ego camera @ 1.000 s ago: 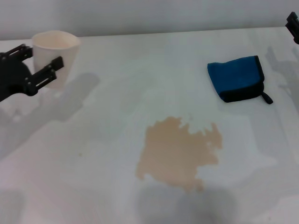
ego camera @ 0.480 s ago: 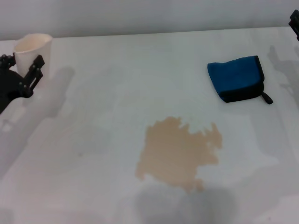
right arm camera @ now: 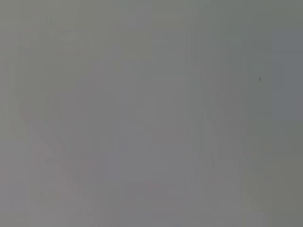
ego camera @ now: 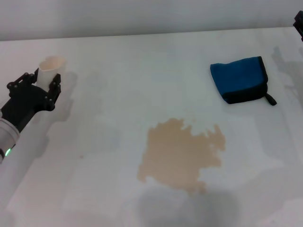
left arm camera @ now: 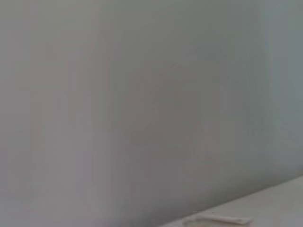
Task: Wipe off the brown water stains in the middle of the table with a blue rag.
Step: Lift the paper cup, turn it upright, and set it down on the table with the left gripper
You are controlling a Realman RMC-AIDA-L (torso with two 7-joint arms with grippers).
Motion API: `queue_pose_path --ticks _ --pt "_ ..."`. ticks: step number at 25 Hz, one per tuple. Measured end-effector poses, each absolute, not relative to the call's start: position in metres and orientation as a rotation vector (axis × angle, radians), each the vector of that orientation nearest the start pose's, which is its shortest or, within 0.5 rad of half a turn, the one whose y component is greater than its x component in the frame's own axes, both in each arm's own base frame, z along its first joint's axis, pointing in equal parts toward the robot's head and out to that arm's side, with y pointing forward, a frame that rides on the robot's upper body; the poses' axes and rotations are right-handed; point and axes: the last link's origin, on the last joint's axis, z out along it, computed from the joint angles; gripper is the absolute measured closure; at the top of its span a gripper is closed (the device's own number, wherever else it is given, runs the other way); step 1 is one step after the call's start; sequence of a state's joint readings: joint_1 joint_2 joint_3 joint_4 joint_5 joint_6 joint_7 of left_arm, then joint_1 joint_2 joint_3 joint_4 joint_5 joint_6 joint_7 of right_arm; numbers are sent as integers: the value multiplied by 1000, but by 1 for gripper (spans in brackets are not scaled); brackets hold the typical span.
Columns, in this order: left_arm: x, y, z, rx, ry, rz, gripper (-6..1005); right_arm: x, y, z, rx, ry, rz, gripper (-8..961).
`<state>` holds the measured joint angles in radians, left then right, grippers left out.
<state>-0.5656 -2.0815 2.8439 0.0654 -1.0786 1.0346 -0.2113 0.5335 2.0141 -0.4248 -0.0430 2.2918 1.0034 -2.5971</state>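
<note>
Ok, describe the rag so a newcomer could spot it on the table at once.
Start from the white table and the tan stain at its middle. Go toward the far right: the blue rag lies there flat, apart from the stain. It is the only bright blue thing, with black trim and a small black loop tab.

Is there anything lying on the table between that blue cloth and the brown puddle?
No. In the head view, only bare white table separates the blue rag from the brown water stains; they do not touch.
</note>
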Motion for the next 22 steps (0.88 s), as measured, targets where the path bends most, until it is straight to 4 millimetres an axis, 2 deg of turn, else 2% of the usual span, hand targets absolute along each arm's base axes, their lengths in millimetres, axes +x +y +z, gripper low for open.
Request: queue_pose_path --ticks 5,9,15,22 --pt "-309 346 -63 -1990 -485 -535 530 375 363 51 -1353 855 756 112" --pt "-313 342 -67 -1991 -516 -515 457 375 363 51 -1353 855 756 113" --pt "-322 323 -76 -1987 -588 -515 347 375 362 50 -1353 855 759 113" --pt "-327 312 -79 -1978 -623 -521 348 374 362 49 -1357 856 763 113"
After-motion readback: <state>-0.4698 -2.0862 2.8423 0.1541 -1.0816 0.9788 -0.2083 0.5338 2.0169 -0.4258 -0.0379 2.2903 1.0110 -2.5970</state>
